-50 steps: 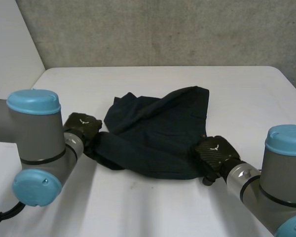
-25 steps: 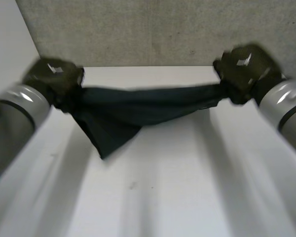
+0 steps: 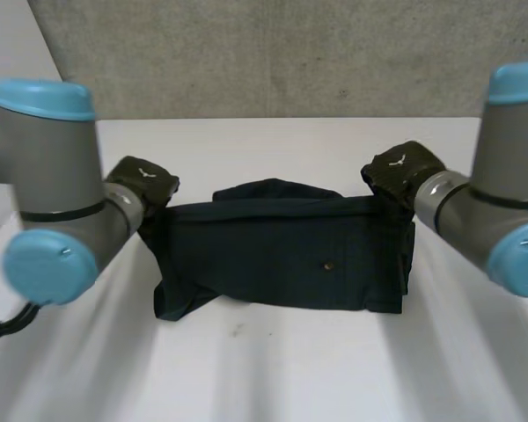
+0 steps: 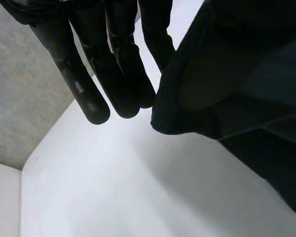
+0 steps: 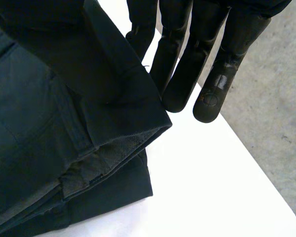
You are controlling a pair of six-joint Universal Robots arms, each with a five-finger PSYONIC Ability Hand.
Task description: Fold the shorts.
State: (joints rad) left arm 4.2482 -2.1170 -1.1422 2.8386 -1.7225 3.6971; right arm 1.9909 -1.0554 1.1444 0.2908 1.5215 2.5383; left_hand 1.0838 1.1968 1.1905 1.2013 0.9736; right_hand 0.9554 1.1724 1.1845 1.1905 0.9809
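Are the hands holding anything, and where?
Cannot be told. Left hand and right hand sit at far corners of the shorts; any pinch is hidden by cloth.

Grey, tubular arms [image 3: 48,167] with round light-blue caps; the left hand [image 3: 145,182] and right hand [image 3: 399,170] are black, each bearing a small white mark.

Lab: white table [image 3: 264,369], bare concrete wall [image 3: 273,53]
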